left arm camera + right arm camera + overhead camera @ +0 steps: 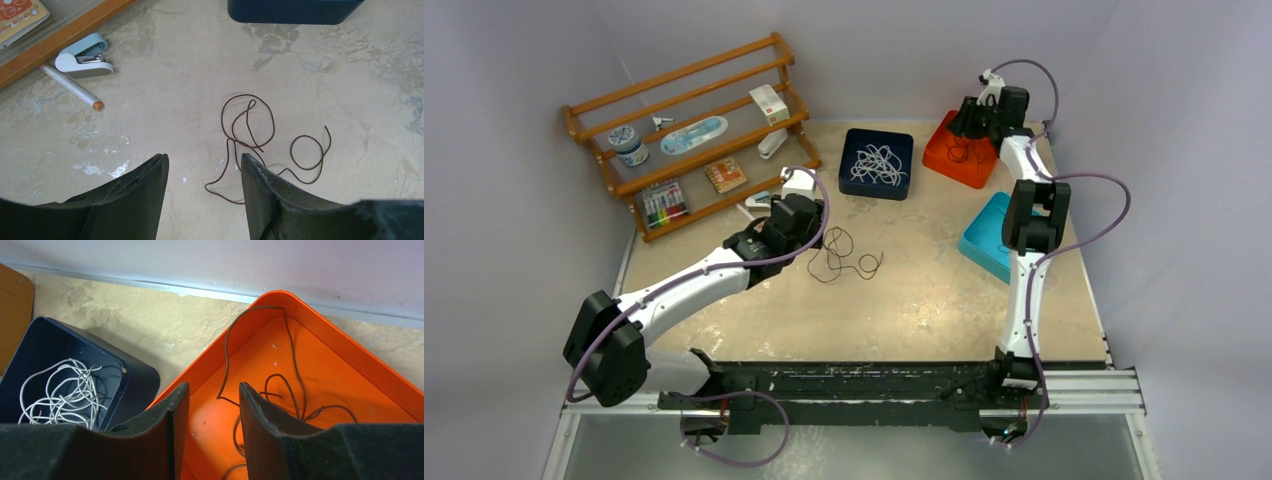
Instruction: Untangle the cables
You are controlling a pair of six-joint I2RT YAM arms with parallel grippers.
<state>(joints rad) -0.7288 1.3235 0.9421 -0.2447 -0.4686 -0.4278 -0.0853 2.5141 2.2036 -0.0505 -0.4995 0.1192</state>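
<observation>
Up top: brown cable (839, 255) on the table (924, 300), white cables (877, 163) in the blue bin (876, 192). Left wrist: left gripper (205, 161) gapes empty over it. Right wrist: right gripper (214, 390) spread, empty, over a dark cable (295, 365) in the orange tray (350, 355).

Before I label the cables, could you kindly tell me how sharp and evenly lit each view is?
Top external: soft, even light, no glare, white cables clear in the navy bin. Left wrist: brown cable sharp against the mottled tabletop; the near fingers are dark, featureless. Right wrist: orange bin vivid, its dark cable crisp.
</observation>
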